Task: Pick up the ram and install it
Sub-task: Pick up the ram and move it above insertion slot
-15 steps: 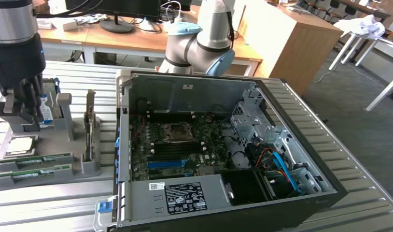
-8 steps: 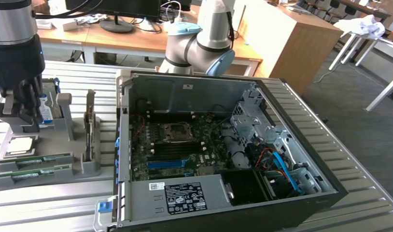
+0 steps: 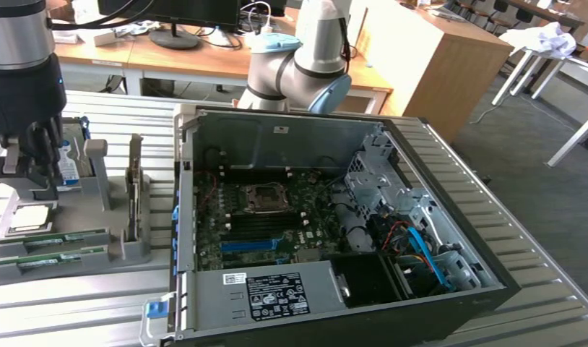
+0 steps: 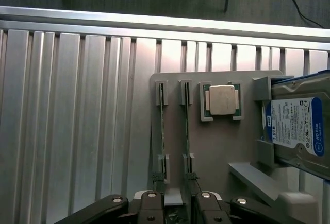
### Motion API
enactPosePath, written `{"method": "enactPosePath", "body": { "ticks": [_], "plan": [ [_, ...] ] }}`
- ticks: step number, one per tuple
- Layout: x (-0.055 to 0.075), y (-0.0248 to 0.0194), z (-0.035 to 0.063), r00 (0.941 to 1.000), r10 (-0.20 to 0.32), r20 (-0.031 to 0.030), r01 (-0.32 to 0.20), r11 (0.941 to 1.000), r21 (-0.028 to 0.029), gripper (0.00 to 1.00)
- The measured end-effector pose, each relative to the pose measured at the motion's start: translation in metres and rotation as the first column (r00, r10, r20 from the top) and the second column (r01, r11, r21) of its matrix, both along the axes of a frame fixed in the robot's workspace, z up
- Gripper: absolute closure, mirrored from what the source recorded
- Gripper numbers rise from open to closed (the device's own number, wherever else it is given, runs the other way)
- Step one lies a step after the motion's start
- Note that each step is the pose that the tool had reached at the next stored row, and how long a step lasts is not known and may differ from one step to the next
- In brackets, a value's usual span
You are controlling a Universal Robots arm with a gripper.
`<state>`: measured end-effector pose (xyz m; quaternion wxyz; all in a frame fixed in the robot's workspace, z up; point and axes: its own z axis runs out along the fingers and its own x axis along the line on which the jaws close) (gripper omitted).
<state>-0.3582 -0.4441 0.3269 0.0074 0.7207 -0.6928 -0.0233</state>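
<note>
Exterior view: the pick-up step is in hand, with nothing lifted yet. The gripper (image 3: 26, 170) hangs over the grey holder (image 3: 130, 249) on the counter (image 3: 82, 303), where the ram (image 3: 58, 237) sits slotted, well apart from the open computer case (image 3: 342, 217).

Wrist view: the jaws are spread and empty above the ram, edge-on beside a second stick (image 4: 186, 141). A grasp calls for squaring on that thin edge; the processor (image 4: 221, 100) crowds one side, and the second stick lies on the other.
</note>
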Motion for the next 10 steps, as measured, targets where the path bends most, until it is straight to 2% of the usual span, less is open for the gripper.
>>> {"method": "enactPosePath", "body": {
  "ticks": [10],
  "plan": [
    [-0.0011, -0.0076, -0.0022, 1.0000, 0.000, -0.0001, 0.000, 1.0000, -0.0001, 0.70]
  ]
}}
